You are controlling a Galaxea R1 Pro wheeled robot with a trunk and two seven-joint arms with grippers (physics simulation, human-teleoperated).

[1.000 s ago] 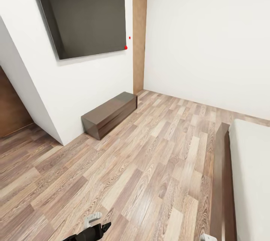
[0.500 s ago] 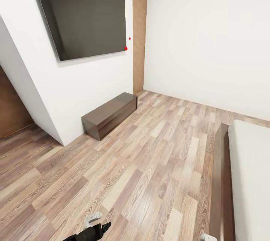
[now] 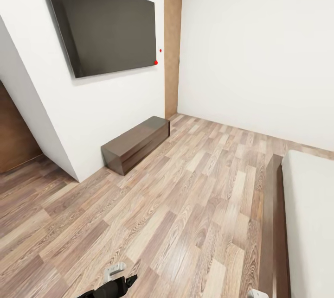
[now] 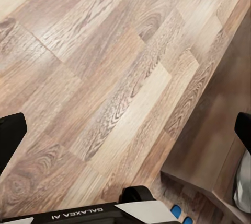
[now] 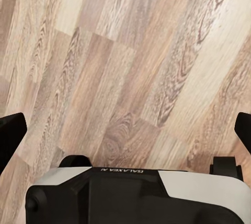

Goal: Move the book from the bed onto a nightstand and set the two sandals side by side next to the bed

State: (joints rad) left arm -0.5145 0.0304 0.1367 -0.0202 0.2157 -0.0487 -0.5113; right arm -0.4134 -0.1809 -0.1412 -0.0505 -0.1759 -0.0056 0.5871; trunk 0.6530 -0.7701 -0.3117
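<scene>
Head view: bedroom with wood-plank floor [image 3: 185, 205] and white walls. Bed [image 3: 306, 214] sits ahead and to the right of both grippers: dark frame edge, pale mattress, only its far-left corner in frame. Book and nightstand can't be placed from these frames.

Left gripper [image 4: 125, 130]: 2 dark fingertips at opposite edges of the left wrist view, spread wide, nothing between them but bare floor and part of a dark wooden edge. Holding nothing. In the head view part of the left arm [image 3: 113, 284] shows at the lower edge, over the floor.

Right gripper [image 5: 125, 130]: same picture, 2 fingertips at the far edges of the right wrist view, wide apart, only floor planks in the gap. Empty.

Left wrist view also catches a dark wooden edge [image 4: 209, 145] beside the gripper, looks like the bed frame, can't confirm. 2 small bright blue bits [image 4: 180, 214] sit near the robot body just under that edge; could be the sandals, too little visible to tell.

Ahead and to the left of the grippers: long low dark TV cabinet [image 3: 137, 142] against the wall, well apart from the bed. Large black TV [image 3: 104, 24] is mounted above it. Wooden door [image 3: 172, 52] stands in the far corner past the cabinet. 2 small red dots [image 3: 156, 62] show by the TV's corner.
</scene>
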